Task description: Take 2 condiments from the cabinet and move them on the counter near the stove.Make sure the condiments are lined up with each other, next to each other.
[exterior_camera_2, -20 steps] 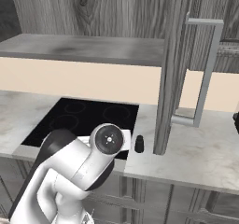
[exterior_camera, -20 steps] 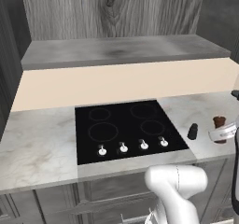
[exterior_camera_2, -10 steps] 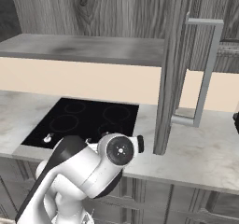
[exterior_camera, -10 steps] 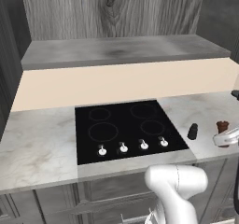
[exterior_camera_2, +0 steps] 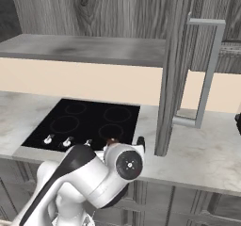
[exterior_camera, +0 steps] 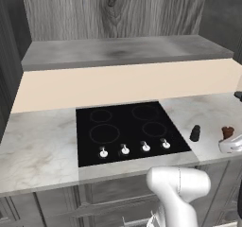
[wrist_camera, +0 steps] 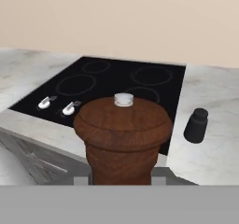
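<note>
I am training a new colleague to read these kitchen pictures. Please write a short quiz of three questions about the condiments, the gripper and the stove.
1. True or false: the black shaker stands on the counter, to the right of the stove.
2. What is the gripper shut on?
A. the brown mill
B. a stove knob
C. nothing
3. Fill in: the cabinet shelf above the stove carries ____ condiments.

Key:
1. True. It stands upright on the stone beside the cooktop's right edge.
2. A. In the hand view the mill stands right at the gripper, close to the camera.
3. No. The shelf is bare in both base views.
</note>
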